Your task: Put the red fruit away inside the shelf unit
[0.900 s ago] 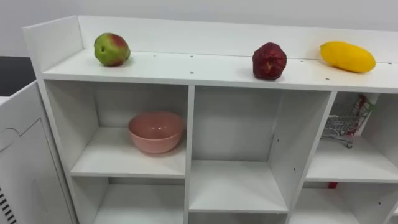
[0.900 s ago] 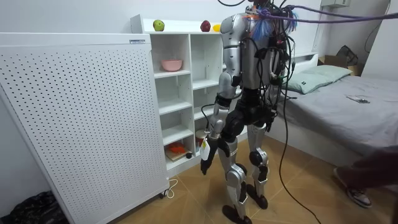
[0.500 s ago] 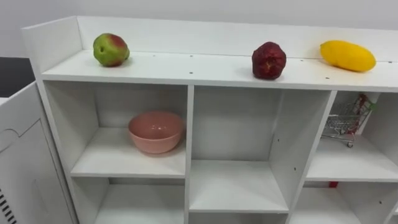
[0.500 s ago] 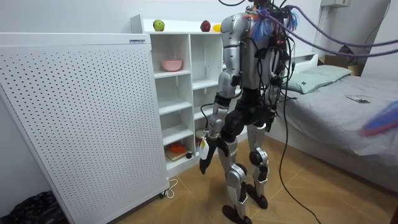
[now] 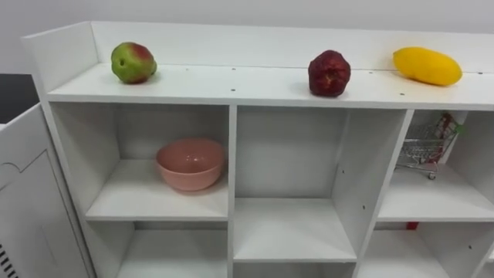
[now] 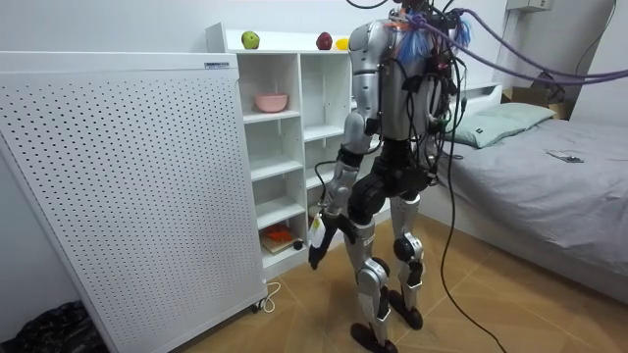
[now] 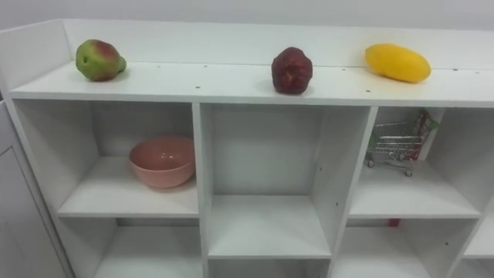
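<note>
The robot stands up straight on both legs, with its knees a little bent. Its chest and head face the room view's left. Its left arm is on the near side. The arm hangs down from the shoulder, close to the body. The elbow looks a little bent, though it is hard to be sure from this far off. The left hand (image 6: pixel 315 247) hangs low by the thigh, a bit out in front of the legs, and points down.

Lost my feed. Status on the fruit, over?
Left robot hand hangs by thigh. Green-red apple, dark red fruit, yellow mango on closet top. Pink bowl, toy cart occupy side compartments.
</note>
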